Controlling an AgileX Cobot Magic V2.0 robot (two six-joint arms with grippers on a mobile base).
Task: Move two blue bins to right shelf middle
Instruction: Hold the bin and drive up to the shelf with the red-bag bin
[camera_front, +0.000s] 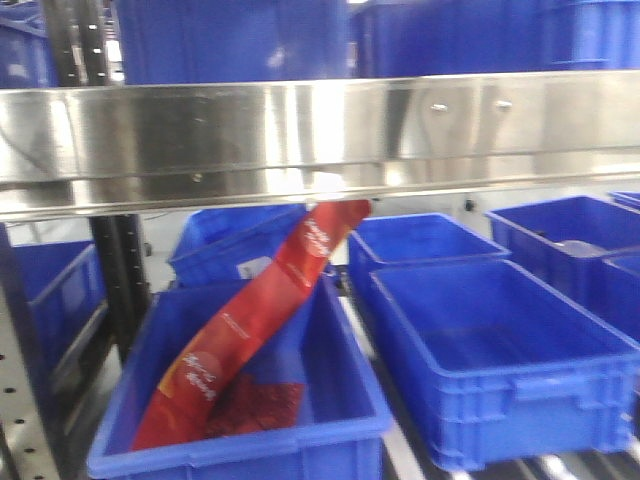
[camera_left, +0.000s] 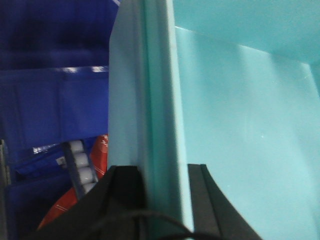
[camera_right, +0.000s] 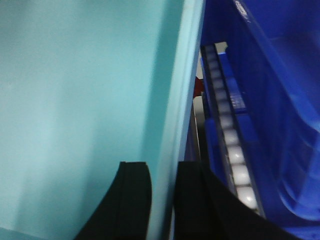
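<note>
Both grippers, left gripper (camera_left: 162, 195) and right gripper (camera_right: 162, 192), clamped on cyan bin (camera_left: 240, 125) rims; keep level, clear steel front rail (camera_front: 320, 135), slide onto roller track (camera_right: 227, 135).

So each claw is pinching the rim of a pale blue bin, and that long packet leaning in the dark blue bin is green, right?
Almost. The packet is red, not green, as the front-facing view shows. The rest holds: the left claw and right claw each pinch a pale blue bin rim, and the packet leans in the dark blue bin.

Red packet (camera_front: 250, 325) leaning in dark blue bin (camera_front: 330, 425); second dark blue bin (camera_front: 500, 360) beside it.
</note>
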